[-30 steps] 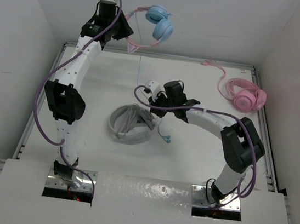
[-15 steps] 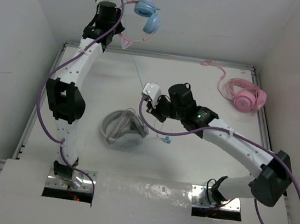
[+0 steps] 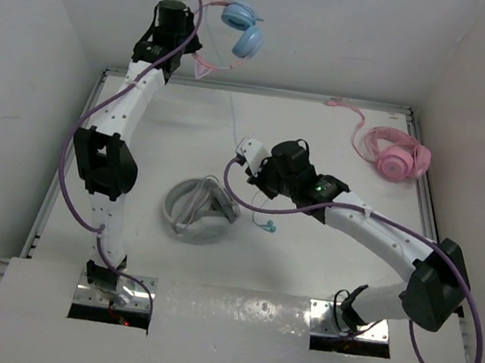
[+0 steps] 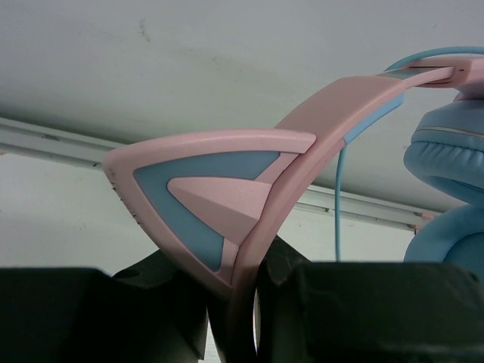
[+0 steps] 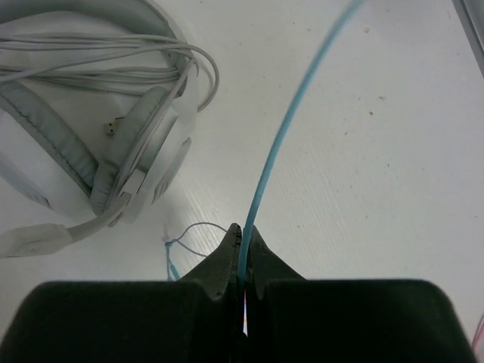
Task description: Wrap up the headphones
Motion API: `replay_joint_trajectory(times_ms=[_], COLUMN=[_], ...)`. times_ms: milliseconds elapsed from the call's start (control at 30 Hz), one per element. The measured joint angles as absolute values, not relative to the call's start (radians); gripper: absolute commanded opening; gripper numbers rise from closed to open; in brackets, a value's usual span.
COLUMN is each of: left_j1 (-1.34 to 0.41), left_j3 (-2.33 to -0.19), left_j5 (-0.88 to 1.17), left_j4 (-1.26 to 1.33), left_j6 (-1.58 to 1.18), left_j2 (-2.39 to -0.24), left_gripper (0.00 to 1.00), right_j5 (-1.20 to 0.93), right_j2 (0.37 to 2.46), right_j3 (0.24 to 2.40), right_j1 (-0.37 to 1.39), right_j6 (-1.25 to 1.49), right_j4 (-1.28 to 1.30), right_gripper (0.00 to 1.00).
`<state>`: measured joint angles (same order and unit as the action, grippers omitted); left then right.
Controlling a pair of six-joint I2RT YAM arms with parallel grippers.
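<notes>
Blue cable [image 5: 278,147] runs from my right gripper [image 5: 242,261], pinched on it, toward 11-12 o'clock to headphones [image 3: 242,31] clamped in my left gripper [image 4: 240,302].

A robotics lab test cell: blank white walls [image 4: 227,53] close in beyond the left fingers [image 4: 91,310], a metal rail [image 4: 45,140] running at their foot; under the right fingers [image 5: 219,265] a plain white table [image 5: 378,189]; both arms [image 3: 127,104] bolted to metal plates [image 3: 133,297] at its near edge
</notes>
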<state>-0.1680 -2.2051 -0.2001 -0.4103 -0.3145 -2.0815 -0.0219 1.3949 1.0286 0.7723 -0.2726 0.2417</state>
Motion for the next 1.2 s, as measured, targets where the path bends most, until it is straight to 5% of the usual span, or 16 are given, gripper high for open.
replay_joint_trajectory(times_ms=[467, 1200], left_j1=[-0.168, -0.229], left_j3=[-2.206, -2.101], left_j5=[-0.181, -0.270], left_j4=[-0.423, -0.285], left_j6=[-0.282, 0.035], left_j2=[-2.082, -2.080], left_gripper=[0.00, 0.00], right_j5=[-0.020, -0.078], right_j2=[1.427, 1.157], right_j3=[1.028, 0.975], right_j1=[0.768, 0.768], right_j6=[-0.249, -0.206], right_j4=[0.248, 0.247], right_gripper=[0.00, 0.00])
